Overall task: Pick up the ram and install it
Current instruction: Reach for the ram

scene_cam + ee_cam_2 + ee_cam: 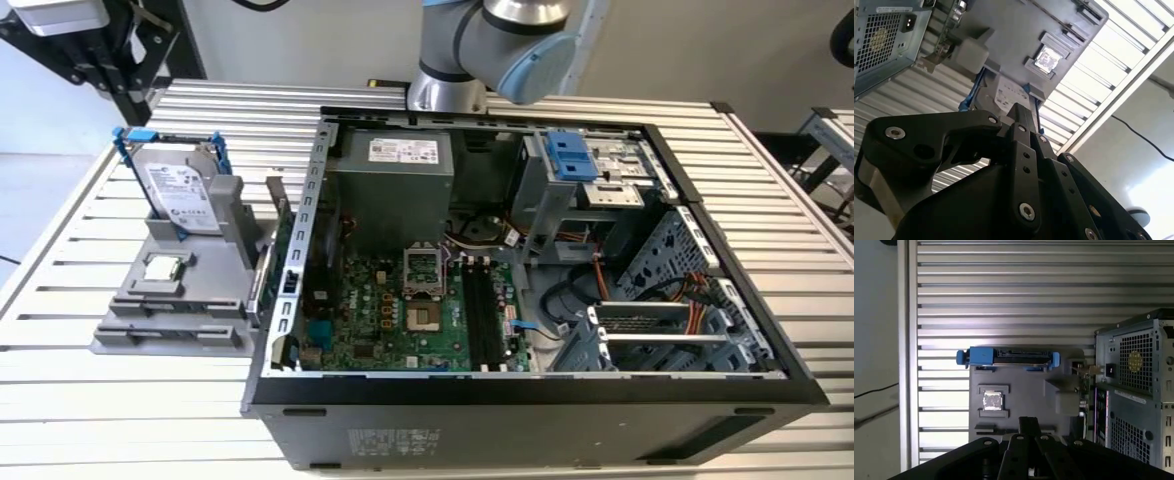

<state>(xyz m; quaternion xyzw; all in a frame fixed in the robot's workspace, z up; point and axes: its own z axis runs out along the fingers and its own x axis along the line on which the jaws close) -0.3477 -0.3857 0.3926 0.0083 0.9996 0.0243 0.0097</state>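
1. The black metal hand [1029, 422] hovers over the grey plastic holder [1021, 387], its fingers pressed together and holding nothing.
2. The thin, dark, flat ram stick [278, 205] stands upright at that holder's edge, untouched.

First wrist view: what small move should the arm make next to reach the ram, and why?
Probably shift the gripper toward the long slots at the grey holder's front end. It hovers above the grey holder near the chip, while the ram stands in those slots.
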